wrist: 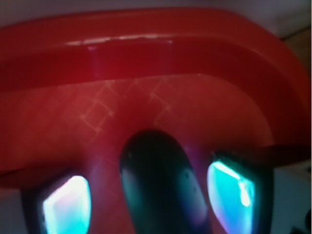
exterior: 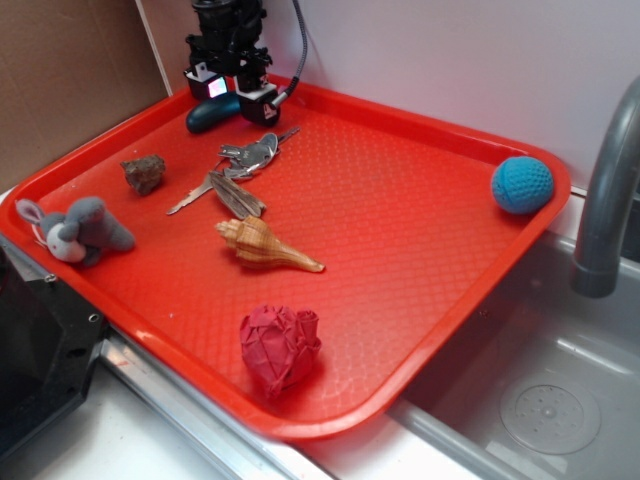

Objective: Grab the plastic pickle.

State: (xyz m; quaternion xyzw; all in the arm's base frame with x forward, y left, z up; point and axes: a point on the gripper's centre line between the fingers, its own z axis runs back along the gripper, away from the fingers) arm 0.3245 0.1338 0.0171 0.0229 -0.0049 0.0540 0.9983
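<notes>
The plastic pickle [exterior: 211,113] is a smooth dark green oblong lying on the red tray [exterior: 400,230] near its far left corner. My gripper [exterior: 236,88] is lowered over it, one finger on each side. In the wrist view the pickle [wrist: 163,185] fills the gap between the two glowing pads [wrist: 66,204], with a strip of red tray showing on either side of it, so the jaws stand open around it and do not press on it.
On the tray lie a brown rock [exterior: 145,173], a key bunch [exterior: 243,158], a dark feather-like sliver [exterior: 238,196], a seashell [exterior: 262,243], a grey plush animal [exterior: 78,230], a red crumpled paper [exterior: 279,345] and a blue ball [exterior: 521,185]. A sink and a faucet [exterior: 605,200] are at the right.
</notes>
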